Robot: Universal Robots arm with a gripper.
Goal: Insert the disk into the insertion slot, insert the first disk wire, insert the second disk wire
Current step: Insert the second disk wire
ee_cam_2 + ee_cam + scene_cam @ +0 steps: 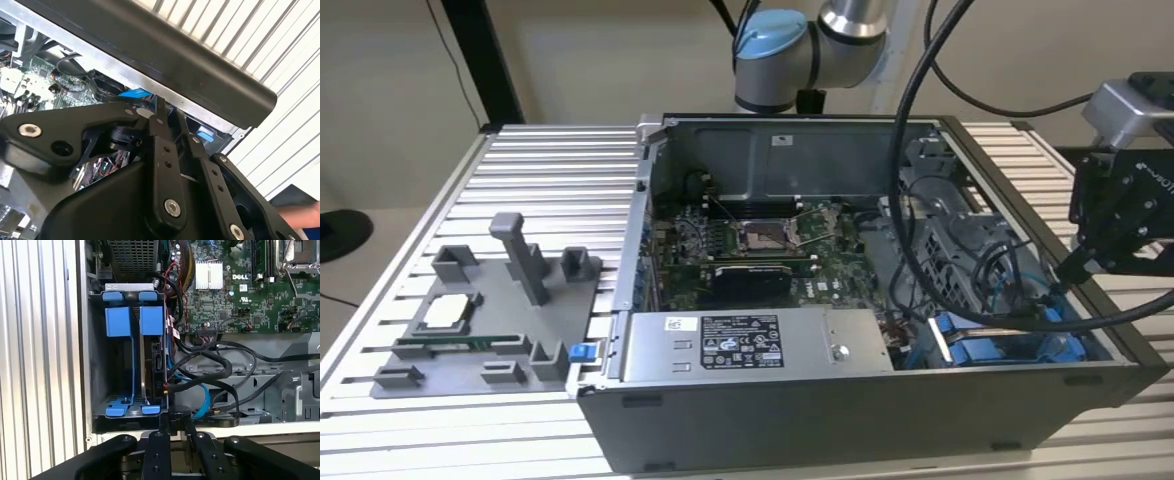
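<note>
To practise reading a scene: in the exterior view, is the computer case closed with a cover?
No, the computer case lies open, its green motherboard plainly exposed.

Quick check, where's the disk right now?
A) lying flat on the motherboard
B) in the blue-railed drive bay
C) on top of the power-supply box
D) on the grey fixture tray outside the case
B: in the first wrist view the disk stands on edge between the blue rails of the insertion slot, inside the case.
</note>
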